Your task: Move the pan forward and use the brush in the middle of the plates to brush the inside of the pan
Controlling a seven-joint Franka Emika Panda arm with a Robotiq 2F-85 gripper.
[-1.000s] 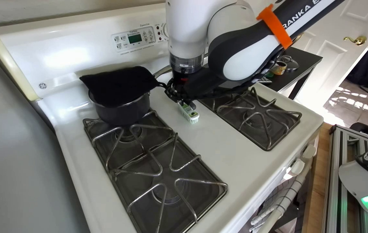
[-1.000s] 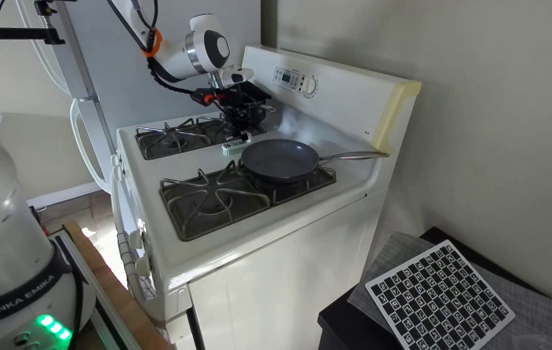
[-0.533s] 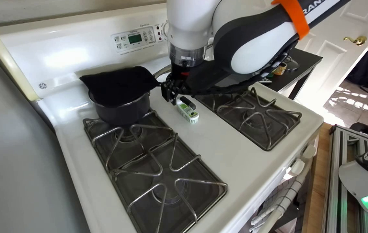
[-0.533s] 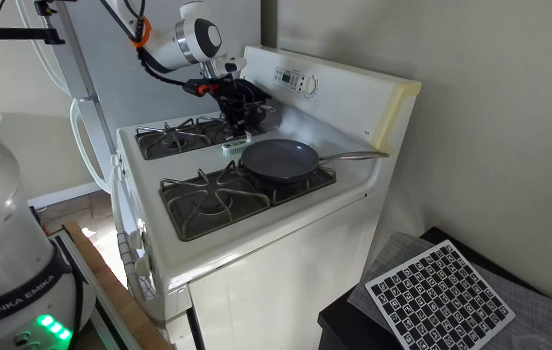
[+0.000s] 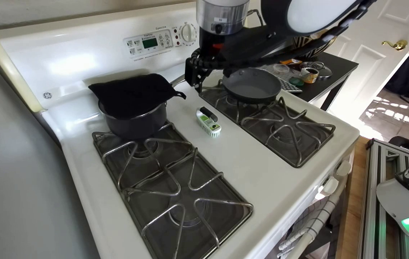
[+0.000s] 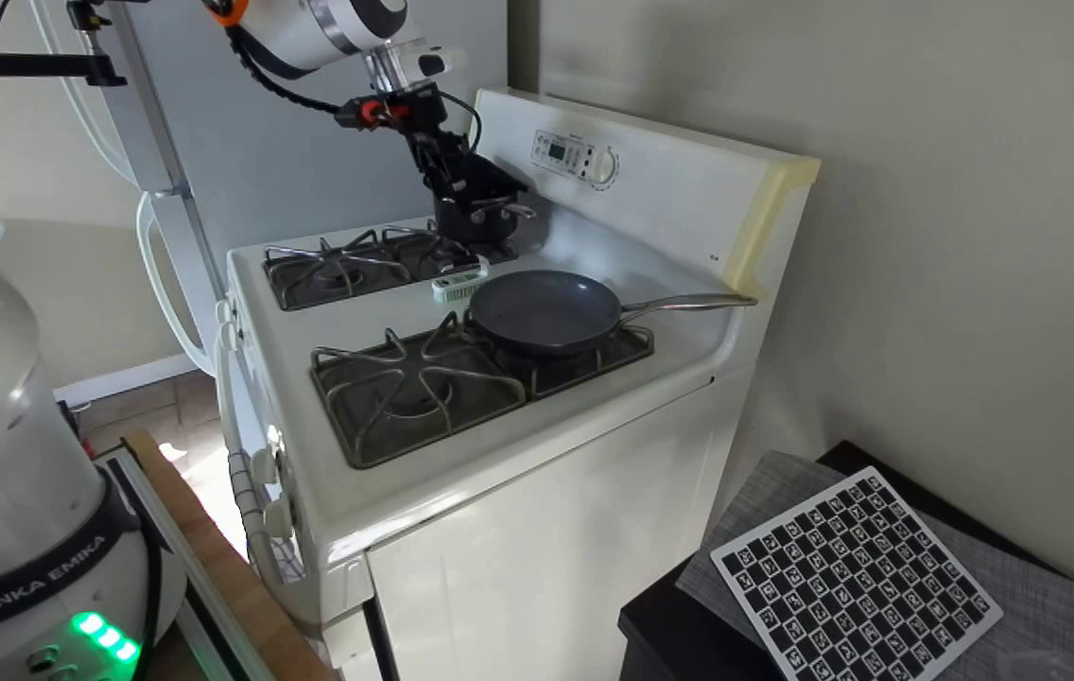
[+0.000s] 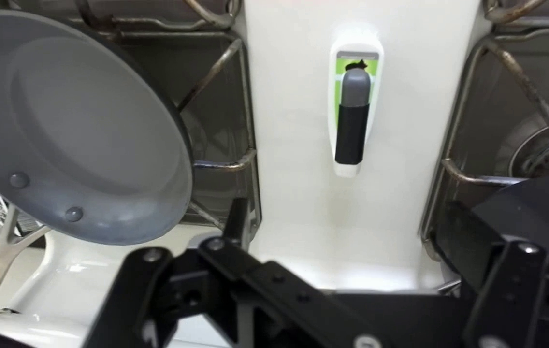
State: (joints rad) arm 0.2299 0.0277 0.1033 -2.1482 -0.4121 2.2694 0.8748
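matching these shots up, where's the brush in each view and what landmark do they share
In an exterior view: brush near the centre, pan up and to its right.
In an exterior view: brush left of and above centre, pan to its right.
Wrist view: brush right of and above centre, pan to its left.
Shared landmark: the pan.

Pan (image 7: 95, 116), left of brush (image 7: 354, 116), wrist view: outer edge cropped. Gripper (image 7: 352, 232), below brush, same view: lower part cropped. Pot (image 5: 136, 126), left of brush in an exterior view: interior hidden beneath black cloth (image 5: 132, 93). Arm (image 5: 276, 21), above brush there: upper length cropped.
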